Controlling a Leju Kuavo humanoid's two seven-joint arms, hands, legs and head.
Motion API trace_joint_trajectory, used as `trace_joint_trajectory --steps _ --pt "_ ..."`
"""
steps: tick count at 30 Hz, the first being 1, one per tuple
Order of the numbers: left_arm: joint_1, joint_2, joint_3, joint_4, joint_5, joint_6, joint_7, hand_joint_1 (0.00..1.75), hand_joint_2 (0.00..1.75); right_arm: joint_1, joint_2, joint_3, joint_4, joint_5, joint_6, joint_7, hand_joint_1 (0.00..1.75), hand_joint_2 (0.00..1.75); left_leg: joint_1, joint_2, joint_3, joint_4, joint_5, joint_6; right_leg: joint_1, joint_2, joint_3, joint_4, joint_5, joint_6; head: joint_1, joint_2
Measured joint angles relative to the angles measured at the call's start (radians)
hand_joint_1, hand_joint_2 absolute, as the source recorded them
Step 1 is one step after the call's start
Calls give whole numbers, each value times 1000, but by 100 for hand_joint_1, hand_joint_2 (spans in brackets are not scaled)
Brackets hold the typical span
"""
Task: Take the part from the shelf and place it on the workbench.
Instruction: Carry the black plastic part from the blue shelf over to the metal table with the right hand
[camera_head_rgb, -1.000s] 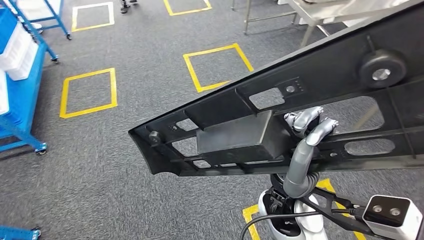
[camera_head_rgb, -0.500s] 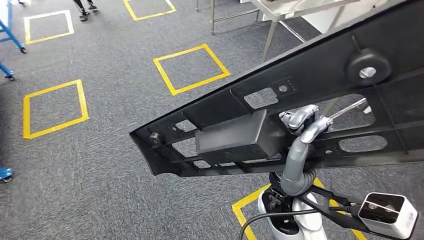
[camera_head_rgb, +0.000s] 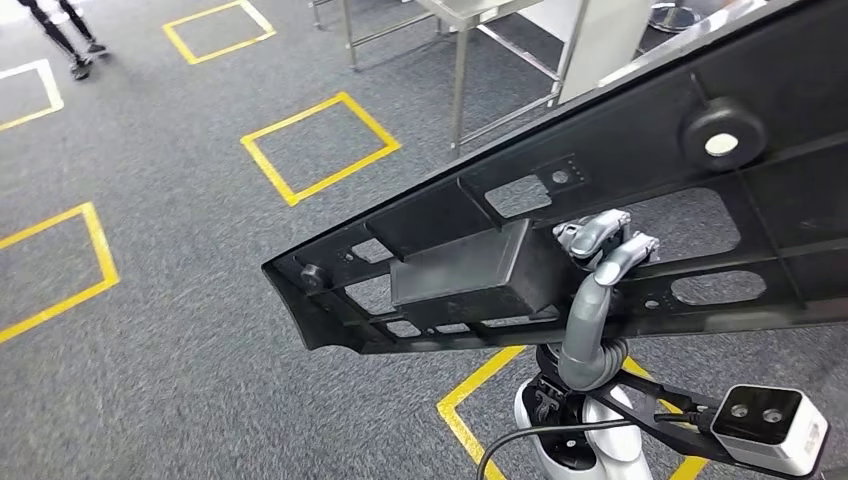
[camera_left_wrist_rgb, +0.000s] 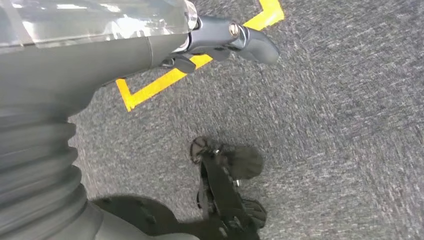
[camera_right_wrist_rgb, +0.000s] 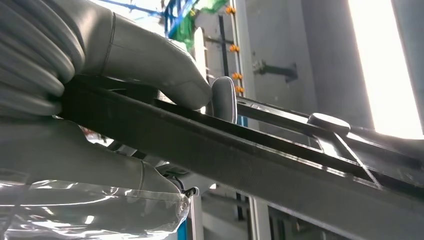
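The part (camera_head_rgb: 620, 150) is a long black plastic panel with cut-out windows and a boxy block on it. It hangs slantwise over the floor in the head view. My right hand (camera_head_rgb: 603, 240) grips its lower rail from underneath, with the fingers hooked over the edge. In the right wrist view the thumb (camera_right_wrist_rgb: 150, 65) presses down on the part's black rail (camera_right_wrist_rgb: 240, 155). My left hand (camera_left_wrist_rgb: 225, 40) hangs over the carpet with nothing in it and its dark fingers loosely extended. A steel workbench (camera_head_rgb: 470, 20) stands ahead at the top of the head view.
Grey carpet carries yellow taped squares (camera_head_rgb: 320, 145), one of them right by my feet (camera_head_rgb: 470, 400). A person's legs (camera_head_rgb: 60, 40) stand at the far left. The workbench's steel legs and crossbars (camera_head_rgb: 460, 95) lie just beyond the part's upper edge.
The whole view has swung: the blue shelf carts have slid out on the left and the steel workbench has come nearer. The part stays in my right hand at the same tilt.
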Motion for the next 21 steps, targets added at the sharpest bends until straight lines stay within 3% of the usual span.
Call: trace_joint_trajectory --steps 2,3,4,5,7,9,11,12,14,16,17,18,19,21 --pt "4 0 3 0 0 0 0 0 175 2 1 0 0 0 0 0 175 175 0 -19 -62 121 -40 0 5 27 0 1 1 -4 0 0" --pt "6 1 5 0 0 0 0 0 175 3 1 0 1 0 0 0 175 175 -1 -23 -75 137 -33 3 7 42 0 2 1 -4 0 0" --pt "7 1 6 0 0 0 1 0 175 4 1 0 1 0 0 0 175 175 -2 -26 -70 113 -6 7 9 57 0 3 0 -4 0 0" --pt "7 2 8 0 1 0 1 0 175 4 1 0 1 0 -1 0 175 175 -3 -35 -47 54 34 13 10 71 1 4 1 -4 0 0" --pt "6 3 11 0 1 1 0 0 175 3 1 0 1 0 -4 0 175 175 -3 -80 8 -81 95 25 10 94 0 6 2 -1 0 0" --pt "5 5 14 0 1 3 -2 0 175 3 1 0 1 1 -8 0 175 175 -6 -113 33 -142 110 30 6 113 -5 6 5 10 0 0" --pt "3 6 16 0 1 4 -2 0 175 3 1 1 2 2 -11 0 175 175 -7 -99 37 -151 114 36 3 130 -8 4 9 24 0 0" --pt "2 7 16 0 1 5 -2 0 175 3 1 1 2 2 -12 0 175 175 -6 -89 40 -157 118 41 4 124 -10 8 6 29 0 0" --pt "1 8 17 0 0 4 -1 0 175 2 1 1 1 2 -12 0 175 175 -2 -65 45 -170 126 52 7 75 -35 62 -31 39 0 0" --pt "4 8 18 0 -1 3 0 0 175 1 1 1 2 0 -12 0 175 175 -5 -39 45 -172 126 57 4 24 -92 185 -98 46 0 0" --pt "6 8 18 0 -2 2 1 0 175 1 1 2 2 0 -12 0 175 175 -6 -25 44 -171 125 57 1 17 -120 244 -122 49 0 0" --pt "7 8 18 0 -4 2 1 0 175 2 1 2 3 -1 -12 0 175 175 -6 -12 44 -171 124 56 -3 13 -134 276 -128 52 0 0" --pt "8 7 18 0 -5 1 1 0 175 2 1 2 4 -1 -13 0 175 175 -6 1 44 -170 123 55 -6 10 -129 269 -115 54 0 0" --pt "6 6 18 0 -7 0 0 0 175 2 1 2 5 -2 -17 0 175 175 -5 24 47 -168 119 49 -10 -15 -62 151 -56 56 0 0"
